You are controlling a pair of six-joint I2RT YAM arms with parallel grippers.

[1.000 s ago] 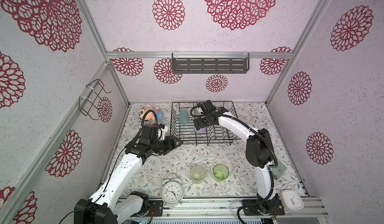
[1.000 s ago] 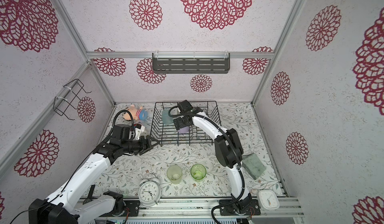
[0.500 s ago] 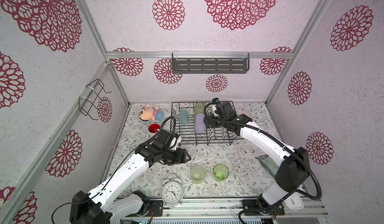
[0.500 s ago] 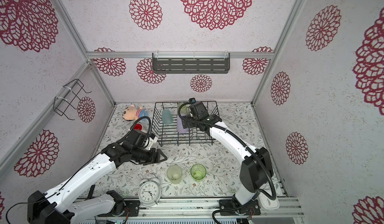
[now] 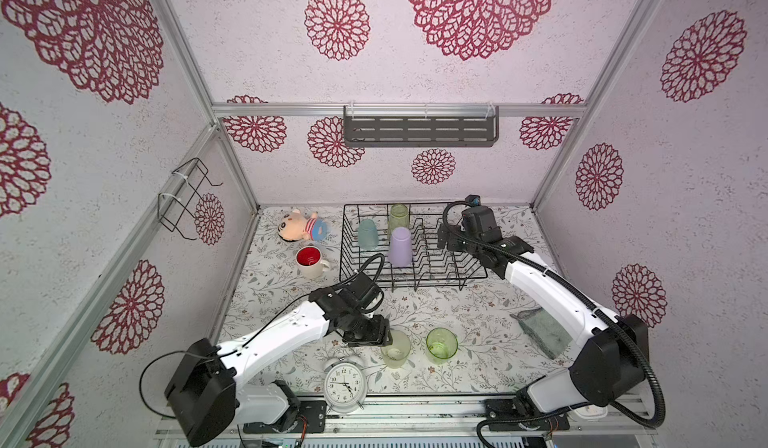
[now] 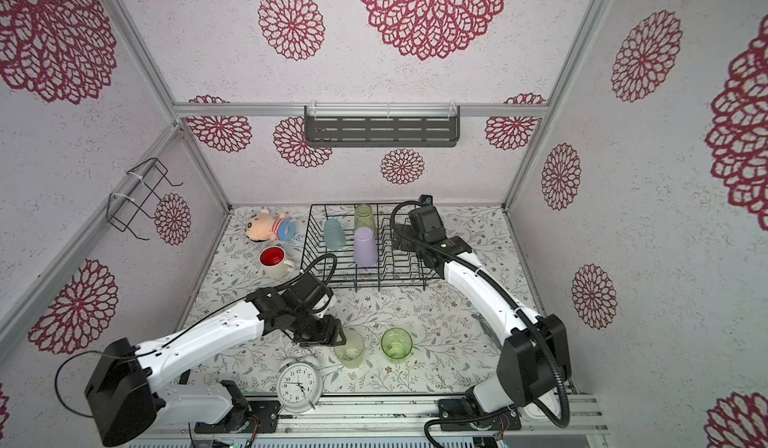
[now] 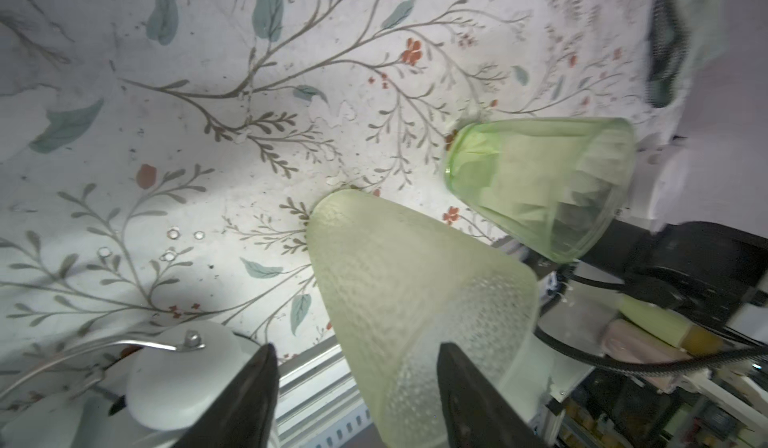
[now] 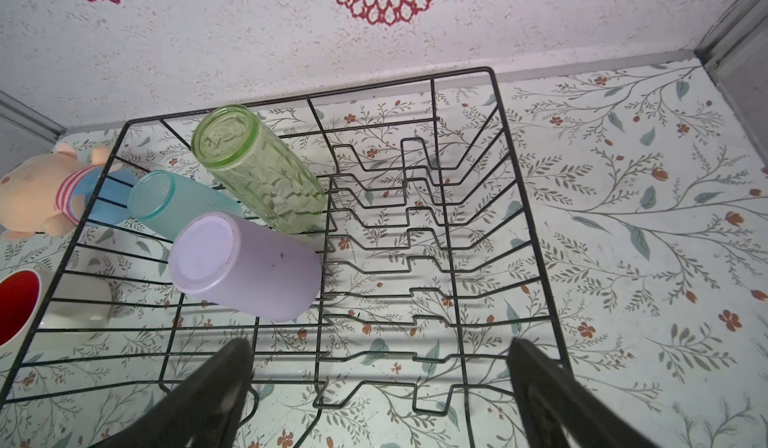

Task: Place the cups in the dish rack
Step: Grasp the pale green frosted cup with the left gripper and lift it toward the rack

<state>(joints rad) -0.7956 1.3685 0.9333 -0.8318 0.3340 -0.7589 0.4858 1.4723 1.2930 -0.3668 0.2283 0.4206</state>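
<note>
The black wire dish rack [image 5: 436, 277] [image 8: 308, 98] holds three upside-down cups: a lilac tumbler [image 5: 400, 246] [image 8: 245, 267], a light-blue cup [image 5: 368, 234] [image 8: 178, 205] and a green tumbler [image 5: 398, 216] [image 8: 257, 167]. My right gripper [image 5: 442, 238] [image 8: 378, 379] hovers open over the rack's right half, holding nothing. A white mug with a red inside [image 5: 309, 261] stands left of the rack. At the front, my left gripper [image 5: 386, 336] [image 7: 357, 383] is open astride the rim of a pale yellow-green tumbler [image 5: 395, 349] [image 7: 415, 284], one finger still apart from its wall. A brighter green tumbler [image 5: 441, 344] [image 7: 540, 184] stands beside it.
A white alarm clock [image 5: 345, 383] stands just in front of the left gripper. A plush toy [image 5: 303, 226] lies at the back left. A grey-green cloth [image 5: 540, 331] lies under the right arm. A grey shelf [image 5: 419, 130] and a wire bracket [image 5: 183, 197] hang on the walls.
The left arm swung from beside the rack to the pale tumbler at the front, its jaws narrowing. The right gripper drew back to the rack's right side, uncovering the green tumbler in the rack.
</note>
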